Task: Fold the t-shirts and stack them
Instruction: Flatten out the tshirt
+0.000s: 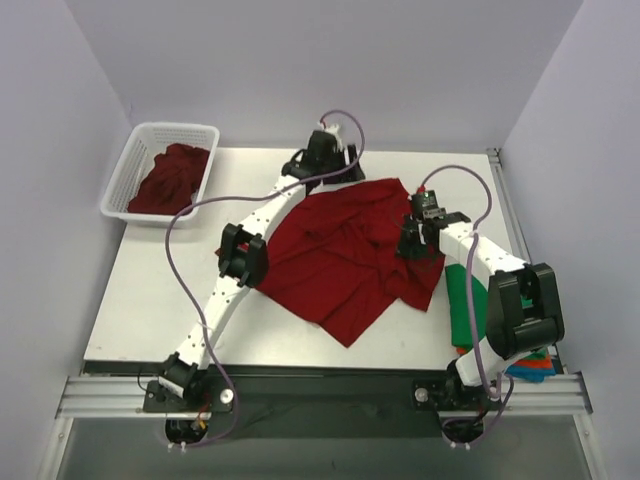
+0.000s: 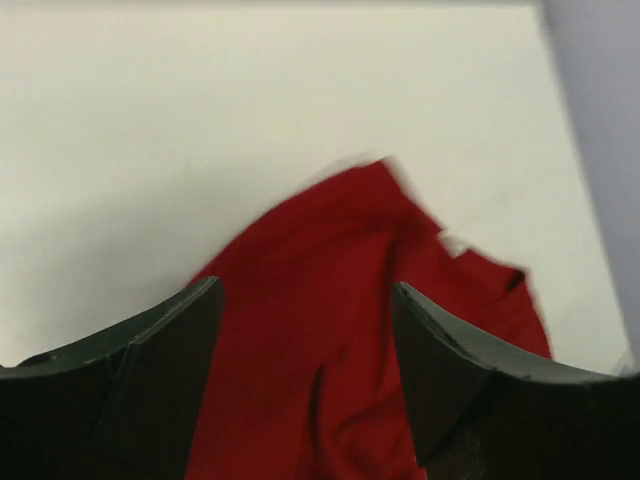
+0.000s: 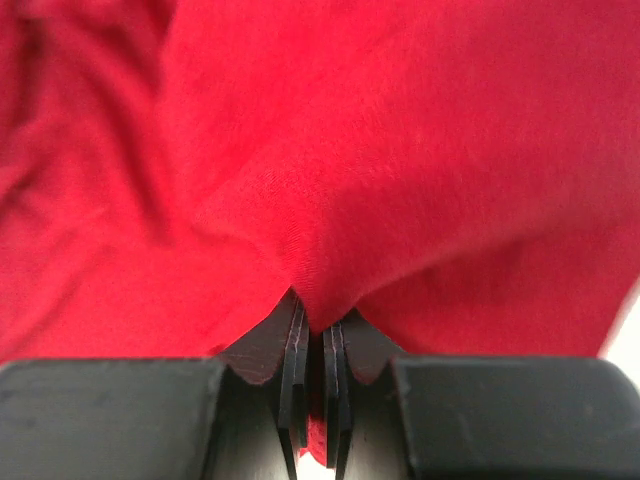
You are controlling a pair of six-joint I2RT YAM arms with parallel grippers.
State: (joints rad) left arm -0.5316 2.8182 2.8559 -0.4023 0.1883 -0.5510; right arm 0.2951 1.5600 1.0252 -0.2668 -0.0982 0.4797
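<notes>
A deep red t-shirt (image 1: 335, 262) lies rumpled and partly spread over the middle of the table. My left gripper (image 1: 314, 166) hovers at the shirt's far edge. In the left wrist view its jaws stand wide open (image 2: 305, 310) above a red cloth corner (image 2: 340, 250), gripping nothing. My right gripper (image 1: 420, 240) is at the shirt's right side. In the right wrist view it is shut (image 3: 313, 322) on a pinched fold of the red t-shirt (image 3: 380, 150). A green t-shirt (image 1: 461, 310) lies under the right arm, with orange and blue cloth (image 1: 536, 366) at the near right corner.
A white lattice basket (image 1: 128, 168) sits at the table's far left corner, holding more dark red t-shirts (image 1: 170, 182). Walls close in on the left, back and right. Bare table (image 1: 150, 290) shows left of the left arm.
</notes>
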